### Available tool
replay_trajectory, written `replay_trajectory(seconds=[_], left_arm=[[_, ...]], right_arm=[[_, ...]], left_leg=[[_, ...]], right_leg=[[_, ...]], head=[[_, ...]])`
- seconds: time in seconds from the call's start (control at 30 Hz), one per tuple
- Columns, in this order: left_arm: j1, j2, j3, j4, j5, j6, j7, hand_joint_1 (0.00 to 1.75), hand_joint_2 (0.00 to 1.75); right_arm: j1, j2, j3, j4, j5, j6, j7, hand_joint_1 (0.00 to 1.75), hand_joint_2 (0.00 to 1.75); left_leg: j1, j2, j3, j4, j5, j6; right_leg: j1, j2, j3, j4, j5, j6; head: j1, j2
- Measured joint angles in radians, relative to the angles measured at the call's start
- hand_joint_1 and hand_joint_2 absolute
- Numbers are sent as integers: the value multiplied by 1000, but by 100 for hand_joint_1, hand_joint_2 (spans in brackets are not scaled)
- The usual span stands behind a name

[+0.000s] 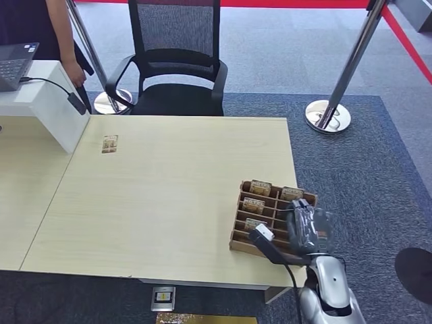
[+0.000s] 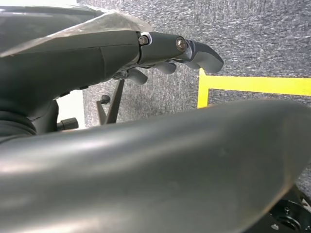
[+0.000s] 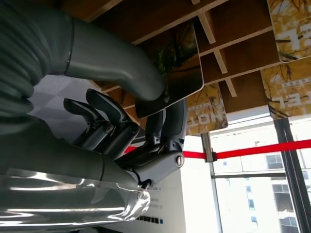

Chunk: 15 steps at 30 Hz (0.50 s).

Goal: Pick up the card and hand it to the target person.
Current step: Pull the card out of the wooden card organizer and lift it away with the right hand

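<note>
The right hand (image 1: 306,226) is over the near-right part of the wooden tray (image 1: 239,237), which sits at the table's (image 1: 168,202) near-right corner. In the right wrist view its thumb and fingers (image 3: 172,121) pinch a card (image 3: 176,68) at one edge, just beside the tray's dividers. More cards (image 1: 260,187) lie in the tray's far cells. One card (image 1: 109,144) lies alone, well apart, toward the table's far-left. The left hand (image 2: 176,51) hangs over carpet, fingers slightly curled, holding nothing.

even, bright indoor light on the table (image 1: 152,196), shadows soft. the right wrist view is blown out at the windows (image 3: 253,194). the left wrist view is blurred up close, with sheen on dark curved surfaces.
</note>
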Motion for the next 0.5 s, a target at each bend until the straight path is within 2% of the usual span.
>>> replay_trajectory(seconds=[0.5], left_arm=[[2,0,3,0,14,3,-4,0,0]], right_arm=[[97,-75,52,-309,43,-36,4,175,175]], left_leg=[[0,0,-1,0,-2,0]], right_leg=[[0,0,0,0,-2,0]], head=[[0,0]])
